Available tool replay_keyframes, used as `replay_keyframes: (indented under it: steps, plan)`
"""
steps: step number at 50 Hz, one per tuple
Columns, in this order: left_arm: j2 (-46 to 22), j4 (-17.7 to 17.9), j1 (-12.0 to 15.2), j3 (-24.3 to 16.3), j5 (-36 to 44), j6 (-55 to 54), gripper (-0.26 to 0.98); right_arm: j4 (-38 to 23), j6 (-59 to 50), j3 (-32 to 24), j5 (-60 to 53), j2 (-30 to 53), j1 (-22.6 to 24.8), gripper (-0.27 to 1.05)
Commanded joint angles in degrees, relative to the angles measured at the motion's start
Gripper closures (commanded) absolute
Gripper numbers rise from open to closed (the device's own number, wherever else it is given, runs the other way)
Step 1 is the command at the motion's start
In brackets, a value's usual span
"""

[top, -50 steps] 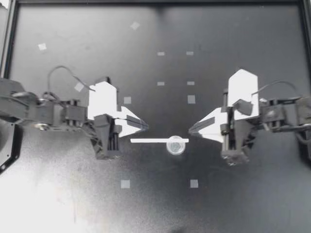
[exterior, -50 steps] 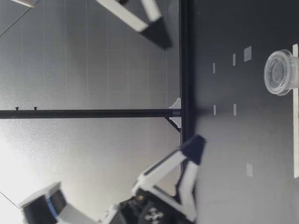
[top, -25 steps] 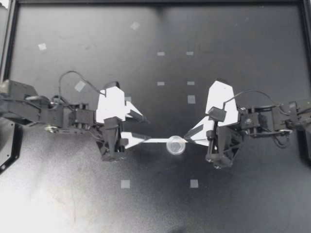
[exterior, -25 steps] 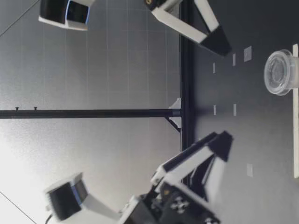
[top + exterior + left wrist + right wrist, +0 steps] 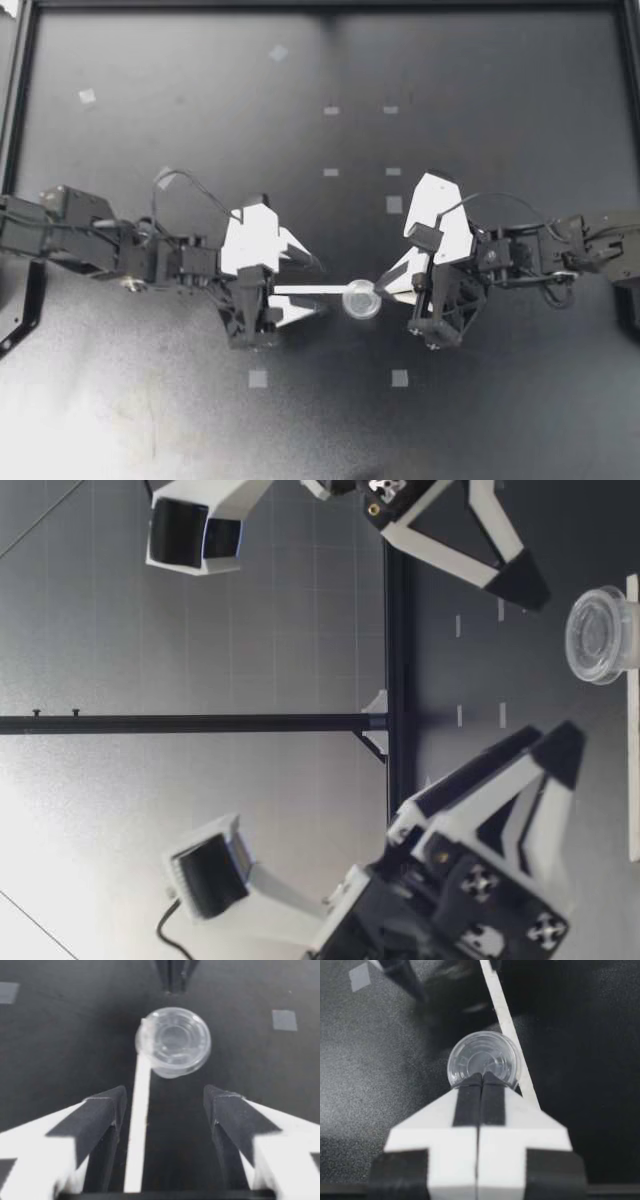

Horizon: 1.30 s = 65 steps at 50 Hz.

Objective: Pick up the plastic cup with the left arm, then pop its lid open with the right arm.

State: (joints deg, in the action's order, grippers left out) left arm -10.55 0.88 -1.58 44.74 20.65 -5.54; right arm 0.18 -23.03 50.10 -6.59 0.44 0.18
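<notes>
A small clear plastic cup (image 5: 361,299) stands on the black table, with a thin white strip (image 5: 305,290) lying flat beside it and reaching its rim. My left gripper (image 5: 320,288) is open, its fingers on either side of the strip's far end without touching it. In the left wrist view the strip (image 5: 136,1130) runs between the fingers (image 5: 107,1110) toward the cup (image 5: 175,1042) ahead. My right gripper (image 5: 383,282) is shut, its tip at the cup's other side. Seen from the right wrist, the tip (image 5: 481,1080) overlaps the cup (image 5: 482,1057).
Small grey tape squares (image 5: 258,379) dot the table (image 5: 480,90). A black frame rail (image 5: 320,5) borders the far edge. In the low view both grippers (image 5: 545,748) (image 5: 528,588) hang just above the surface near the cup (image 5: 600,635).
Both arms have moved inward toward the cup. My left gripper opened and now straddles the strip. The right gripper stayed shut and came up to the cup.
</notes>
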Motion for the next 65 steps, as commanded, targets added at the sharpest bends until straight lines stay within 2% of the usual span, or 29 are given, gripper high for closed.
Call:
replay_keyframes:
  steps: [1,10,32,65]
  plan:
    - [-0.1,-0.1,-0.3,-1.6,0.6,0.0,0.13,-0.1,-0.2,-1.6,-0.4,0.1,0.1,0.87]
    - [-2.9,-0.1,-0.3,-3.1,0.6,0.1,0.13,-0.1,-0.2,-2.9,-0.4,2.1,0.4,0.87]
    - [-7.4,-0.1,-0.3,-7.6,0.3,1.7,0.13,-0.1,-1.2,-1.8,-0.5,1.9,1.1,0.87]
    - [-7.9,-0.2,-0.2,-8.5,-0.9,2.1,0.13,-0.1,-3.6,-1.4,0.7,3.1,1.1,0.87]
